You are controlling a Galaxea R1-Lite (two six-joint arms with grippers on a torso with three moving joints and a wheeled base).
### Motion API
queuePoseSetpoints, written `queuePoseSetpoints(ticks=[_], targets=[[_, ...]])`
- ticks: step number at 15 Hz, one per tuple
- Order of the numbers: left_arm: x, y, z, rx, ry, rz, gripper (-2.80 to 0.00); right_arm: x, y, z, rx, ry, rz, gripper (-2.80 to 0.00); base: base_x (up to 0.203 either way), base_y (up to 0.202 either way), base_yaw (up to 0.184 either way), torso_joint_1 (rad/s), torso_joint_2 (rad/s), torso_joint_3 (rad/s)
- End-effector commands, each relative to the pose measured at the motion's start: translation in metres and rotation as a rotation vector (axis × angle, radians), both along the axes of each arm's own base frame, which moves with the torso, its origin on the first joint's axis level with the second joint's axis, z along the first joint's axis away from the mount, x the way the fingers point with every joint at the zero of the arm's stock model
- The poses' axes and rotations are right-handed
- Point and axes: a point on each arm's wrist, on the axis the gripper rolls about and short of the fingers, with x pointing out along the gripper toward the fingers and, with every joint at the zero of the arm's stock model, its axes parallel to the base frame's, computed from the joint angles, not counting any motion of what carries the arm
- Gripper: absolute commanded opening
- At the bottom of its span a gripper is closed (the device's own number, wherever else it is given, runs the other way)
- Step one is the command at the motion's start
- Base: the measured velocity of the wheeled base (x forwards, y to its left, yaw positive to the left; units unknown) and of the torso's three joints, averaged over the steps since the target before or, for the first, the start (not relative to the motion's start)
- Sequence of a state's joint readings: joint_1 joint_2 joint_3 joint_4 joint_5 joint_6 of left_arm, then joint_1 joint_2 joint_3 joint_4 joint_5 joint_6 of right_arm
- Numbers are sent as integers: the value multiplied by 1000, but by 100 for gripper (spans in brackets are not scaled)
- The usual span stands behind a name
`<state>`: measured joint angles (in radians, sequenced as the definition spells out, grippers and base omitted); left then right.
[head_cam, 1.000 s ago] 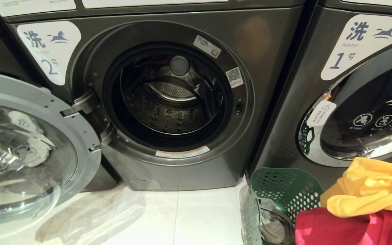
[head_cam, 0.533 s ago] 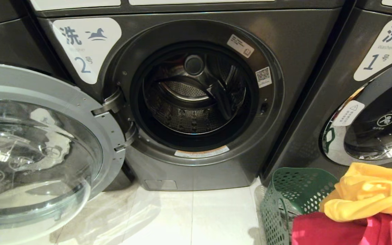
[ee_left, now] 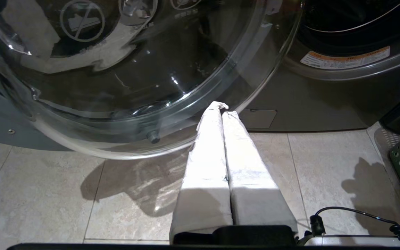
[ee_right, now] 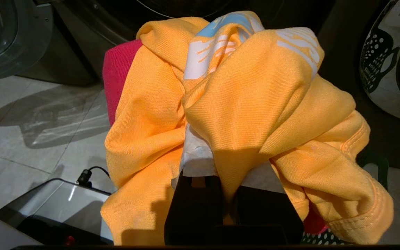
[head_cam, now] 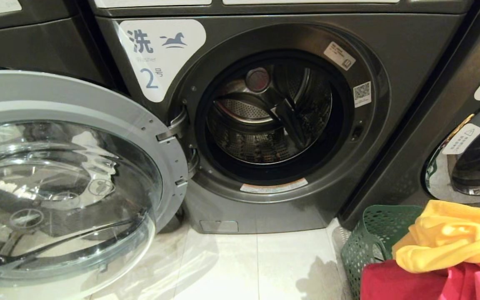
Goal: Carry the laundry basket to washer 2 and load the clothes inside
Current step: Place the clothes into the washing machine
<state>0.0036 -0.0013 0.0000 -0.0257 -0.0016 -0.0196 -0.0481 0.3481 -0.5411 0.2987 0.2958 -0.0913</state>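
Washer 2 (head_cam: pixel 265 125) fills the head view, its door (head_cam: pixel 69 175) swung wide to the washer's left, so the drum (head_cam: pixel 269 121) stands clear for loading; nothing shows inside it. The basket (head_cam: pixel 369 241) sits on the floor off the washer's lower right corner, probably set down there to keep the opening free. Just right of the basket hangs the yellow garment (ee_right: pixel 241 104) with the pink-red garment (head_cam: pixel 411 279) beneath; the right gripper (ee_right: pixel 203 156) is clamped on the yellow cloth, which drapes over and hides its fingertips. The left gripper (ee_left: pixel 222 111), pressed together and empty, rests low before the door.
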Motion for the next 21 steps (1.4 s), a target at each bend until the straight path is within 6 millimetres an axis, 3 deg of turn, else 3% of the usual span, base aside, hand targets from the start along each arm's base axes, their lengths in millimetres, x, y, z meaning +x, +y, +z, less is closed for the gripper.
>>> queuePoseSetpoints(ticks=[1, 16, 21], targets=[[1, 0, -3, 0, 12, 1, -280, 0, 0, -1, 0, 5, 2, -280, 0, 57, 0, 5, 7, 4], [1, 0, -3, 0, 12, 1, -280, 0, 0, -1, -14, 2, 5, -280, 0, 0, 0, 0, 0, 0], [1, 0, -3, 0, 10, 1, -280, 0, 0, -1, -14, 1, 4, -280, 2, -9, 159, 3, 0, 3]])
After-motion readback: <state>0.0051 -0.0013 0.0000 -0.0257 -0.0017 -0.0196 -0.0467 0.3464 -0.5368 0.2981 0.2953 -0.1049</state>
